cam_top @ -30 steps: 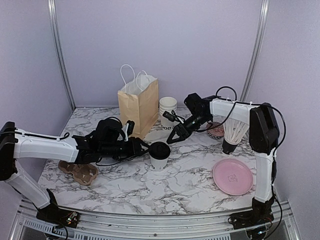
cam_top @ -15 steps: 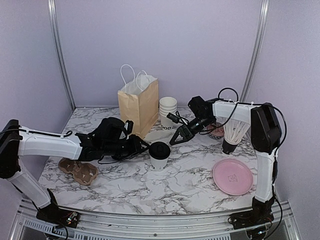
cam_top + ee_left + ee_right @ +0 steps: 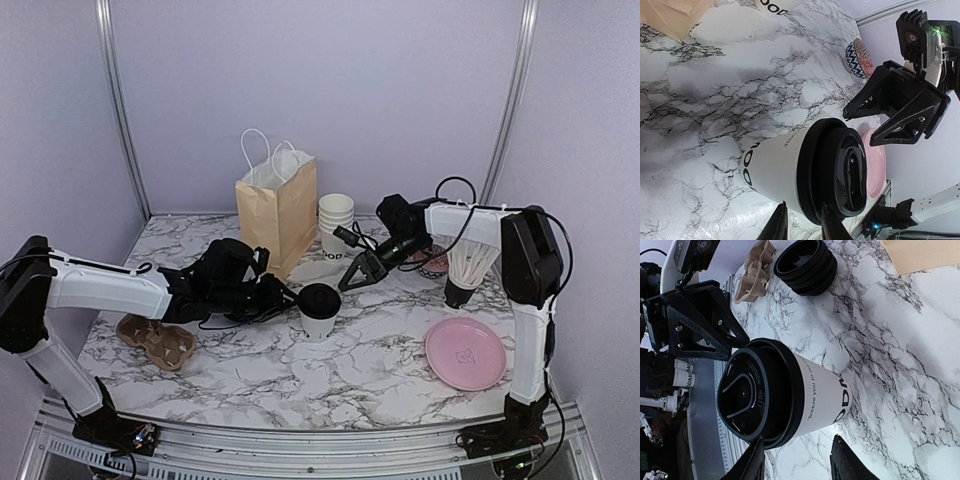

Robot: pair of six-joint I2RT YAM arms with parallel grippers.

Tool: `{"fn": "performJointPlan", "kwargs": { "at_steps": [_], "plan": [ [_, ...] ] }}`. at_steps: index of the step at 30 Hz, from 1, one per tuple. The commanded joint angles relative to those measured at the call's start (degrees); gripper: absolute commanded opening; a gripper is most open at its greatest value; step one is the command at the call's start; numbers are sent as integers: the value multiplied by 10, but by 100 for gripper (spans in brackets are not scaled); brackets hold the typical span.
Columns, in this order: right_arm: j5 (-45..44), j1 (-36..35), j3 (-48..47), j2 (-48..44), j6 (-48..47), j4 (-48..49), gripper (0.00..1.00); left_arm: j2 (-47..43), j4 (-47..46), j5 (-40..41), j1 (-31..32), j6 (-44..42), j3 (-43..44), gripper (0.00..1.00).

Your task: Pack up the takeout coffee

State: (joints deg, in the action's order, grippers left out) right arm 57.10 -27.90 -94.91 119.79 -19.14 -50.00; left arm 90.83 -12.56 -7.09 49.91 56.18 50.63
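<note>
The takeout coffee, a white paper cup with a black lid and dark lettering, stands upright mid-table. It also shows in the left wrist view and the right wrist view. My left gripper is just left of the cup at lid height. Its fingers stand a narrow gap apart, with nothing between them. My right gripper hangs partly open just behind and right of the cup, its fingers apart from it. It also shows in the left wrist view.
A brown paper bag stands behind the cup, a stack of lidless cups beside it. A pink plate and a patterned bowl lie at the right. A cardboard carrier and loose black lids lie at the left.
The left wrist has shifted slightly right, its tips staying by the cup. The right gripper has drawn a little right, away from the cup. The cup has not moved.
</note>
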Motion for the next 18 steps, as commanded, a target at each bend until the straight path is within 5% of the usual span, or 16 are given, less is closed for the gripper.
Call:
{"fn": "performJointPlan", "kwargs": {
  "at_steps": [1,18],
  "plan": [
    [14,-6,3,-8,-9,0,44,11,-19,-15,-3,-1,16,24],
    [22,-19,6,18,-18,-4,42,61,-36,-40,-18,6,10,12]
  ]
}}
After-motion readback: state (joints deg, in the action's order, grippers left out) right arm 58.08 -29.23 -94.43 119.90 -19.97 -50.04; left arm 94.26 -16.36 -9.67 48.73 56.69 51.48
